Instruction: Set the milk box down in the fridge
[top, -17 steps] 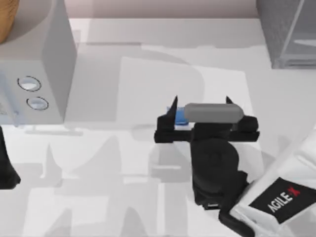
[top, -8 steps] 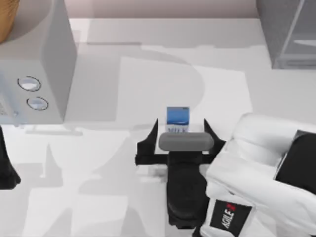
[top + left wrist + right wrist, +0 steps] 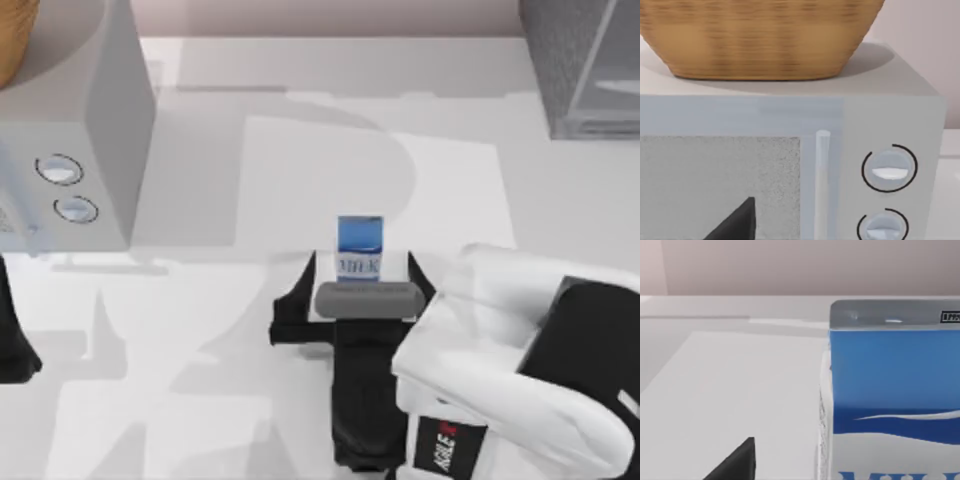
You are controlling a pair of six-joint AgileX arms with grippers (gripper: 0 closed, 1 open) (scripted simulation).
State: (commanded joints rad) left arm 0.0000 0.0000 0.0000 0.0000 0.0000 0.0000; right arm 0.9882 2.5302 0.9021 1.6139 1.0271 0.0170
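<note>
One carton matters here: the milk box (image 3: 360, 245) stands upright near the middle of the bench (image 3: 200, 330), well apart from the fridge (image 3: 580, 65) at the far right corner. The right gripper (image 3: 360, 272) is level with it on the near side, with one black finger on either side of the white "MILK" band.

I judge the step in hand to be the grasp. To do it well, the jaws should come in square to the carton's flat side faces, low enough to bear on the body and not the folded top, with the carton centred so neither finger nudges it over before both bear. In the right wrist view the milk box (image 3: 892, 395) sits off to one side, which suggests a small sideways correction first. Squeeze gently; a light carton will likely dent or twist.

The jaws stand wide, clearly wider than the carton, a gap showing on each side; they touch and hold nothing yet.

The left gripper (image 3: 735, 222) is parked at the bench's left edge, facing the light grey box with two dials (image 3: 890, 170) that carries a wicker basket (image 3: 760, 35); I cannot tell how its jaws stand.
</note>
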